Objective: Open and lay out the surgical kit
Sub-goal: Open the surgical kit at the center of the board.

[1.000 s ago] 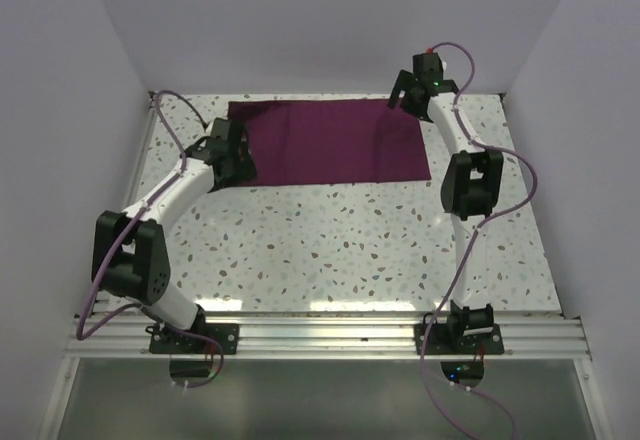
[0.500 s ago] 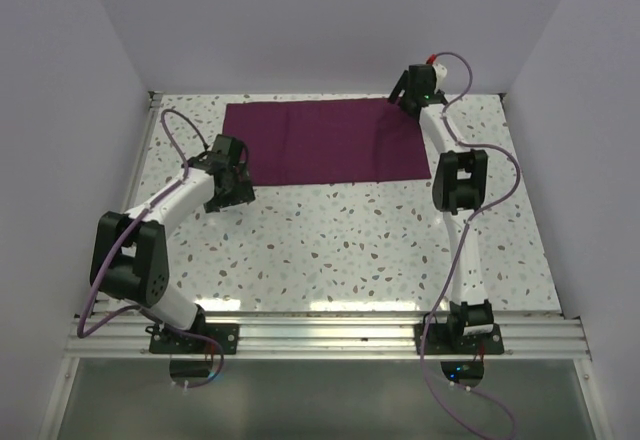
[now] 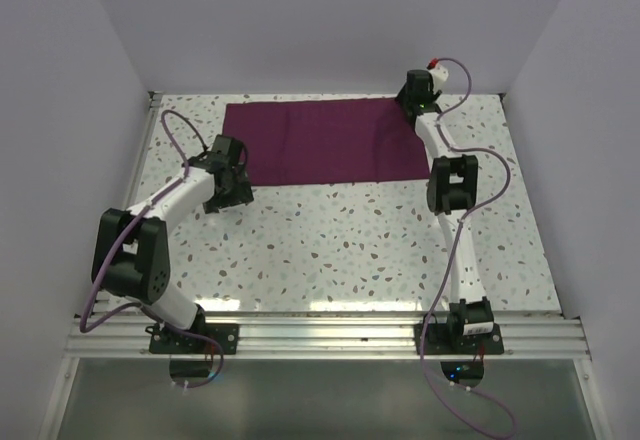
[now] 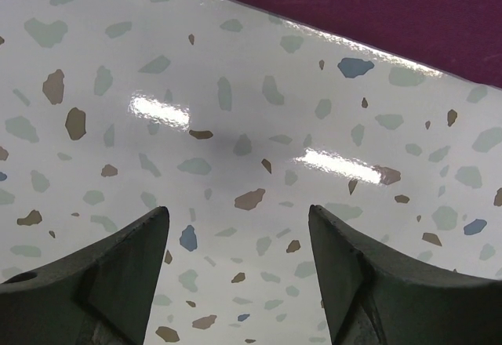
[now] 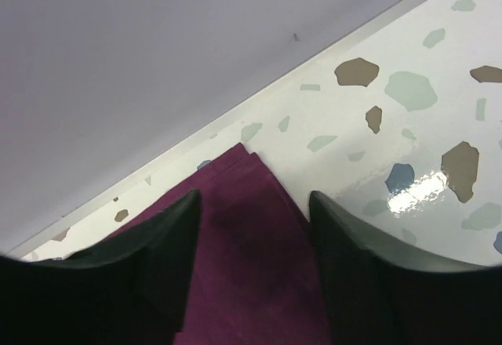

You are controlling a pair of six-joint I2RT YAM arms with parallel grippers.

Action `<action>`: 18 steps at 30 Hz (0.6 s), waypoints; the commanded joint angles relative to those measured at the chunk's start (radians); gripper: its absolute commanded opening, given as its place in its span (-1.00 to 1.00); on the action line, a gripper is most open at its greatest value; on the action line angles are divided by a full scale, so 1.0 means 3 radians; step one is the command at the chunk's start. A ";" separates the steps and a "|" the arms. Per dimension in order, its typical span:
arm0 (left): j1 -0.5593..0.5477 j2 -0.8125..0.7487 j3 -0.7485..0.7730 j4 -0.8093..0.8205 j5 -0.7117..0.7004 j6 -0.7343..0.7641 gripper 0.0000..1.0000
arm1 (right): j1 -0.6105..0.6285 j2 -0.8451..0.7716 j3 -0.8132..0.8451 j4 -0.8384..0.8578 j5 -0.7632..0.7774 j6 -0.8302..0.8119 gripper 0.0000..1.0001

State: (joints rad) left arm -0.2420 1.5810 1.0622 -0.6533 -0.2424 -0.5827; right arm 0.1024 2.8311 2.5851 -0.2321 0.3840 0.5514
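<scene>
**Purple wrap flat at far side, both pincers released**

L side: left gripper (image 4: 237, 212) low over bare speckled table (image 3: 350, 250), just near of the wrap's near-left corner. Jaws wide apart, nothing btwn them, only tabletop below. Wrap edge visible past the fingertips in wrist view, not touching.

Centre: cloth wrap (image 3: 325, 140), dark purple, spread as a flat rectangle at far centre of table, far edge close to back wall (image 5: 157, 47).

R side: right gripper (image 5: 252, 200) at wrap's far-right corner, arm stretched far. Jaws apart, straddling the corner, cloth in the gap. Contact w/ cloth: cannot tell.
</scene>
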 commanded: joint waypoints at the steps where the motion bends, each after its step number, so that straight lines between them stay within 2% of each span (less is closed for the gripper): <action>1: 0.0040 0.0073 0.0125 -0.0001 -0.0046 0.0045 0.51 | -0.0009 0.0058 0.0163 0.0145 0.0065 0.0028 0.10; 3: 0.0040 0.0099 0.0146 -0.0011 -0.0046 0.0050 0.50 | -0.0009 0.0048 0.0122 0.0150 0.0070 0.0018 -0.05; 6: 0.0040 0.0114 0.0156 -0.0001 -0.0041 0.0045 0.50 | -0.0004 0.0007 0.0066 0.0160 0.0136 -0.0038 -0.56; 7: 0.0040 0.0124 0.0161 -0.0001 -0.0036 0.0045 0.50 | -0.0004 -0.0013 0.0055 0.0165 0.0172 -0.0074 -0.81; 9: 0.0045 0.0140 0.0166 0.0004 -0.0025 0.0045 0.50 | -0.0009 -0.0085 0.0004 0.0181 0.0249 -0.0125 -1.00; 18: 0.0045 0.0145 0.0197 0.0040 0.0021 0.0030 0.48 | -0.0004 -0.0555 -0.0246 0.0477 0.0362 -0.0452 -1.00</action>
State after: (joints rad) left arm -0.2363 1.6253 1.0809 -0.6540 -0.2390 -0.5827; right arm 0.1043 2.8079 2.5156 -0.1619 0.4435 0.4625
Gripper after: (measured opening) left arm 0.743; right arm 0.010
